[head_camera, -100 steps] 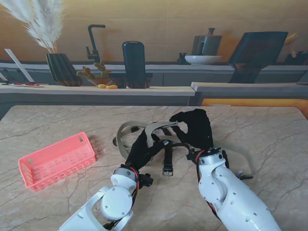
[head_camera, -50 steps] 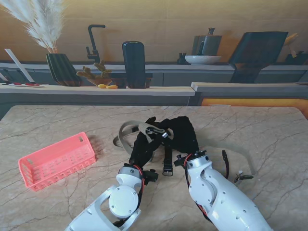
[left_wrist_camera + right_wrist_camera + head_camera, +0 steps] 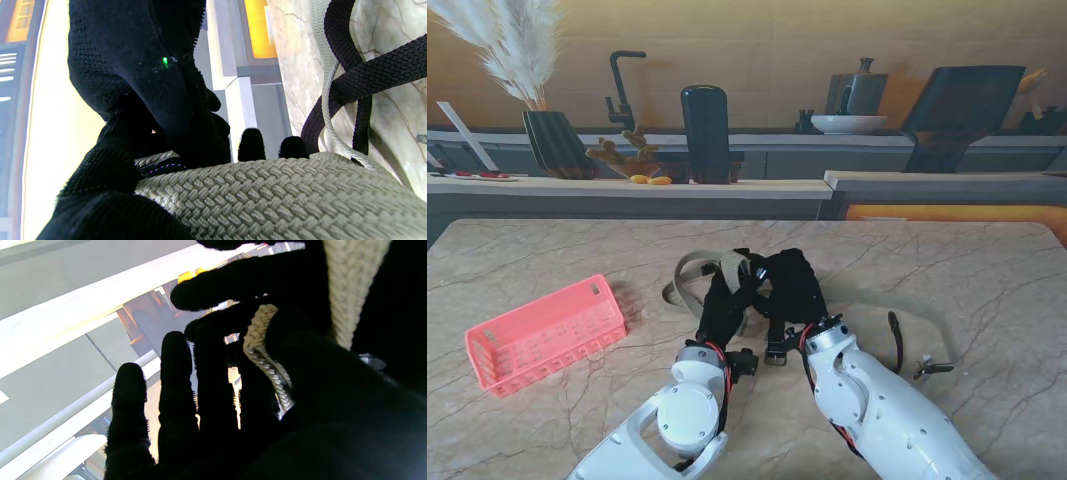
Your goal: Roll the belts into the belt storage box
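Stand view: left hand (image 3: pixel 723 300) still closing and right hand (image 3: pixel 794 285) part shut at beige belt (image 3: pixel 695 268) mid-table, black belt (image 3: pixel 775 325) tangled beneath, pink box (image 3: pixel 545 333) well left; advise tight, even coil, freeing black strap first.

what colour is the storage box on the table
Coral pink, a perforated plastic basket, clearest in the stand view.

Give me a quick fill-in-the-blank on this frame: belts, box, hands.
1. The box is colored ____.
2. The box sits to the ____ of both hands in the stand's view.
3. The left hand and right hand work on the ____ belt.
4. The black belt's buckle end lies on the ____.

Missing words: pink; left; beige; table
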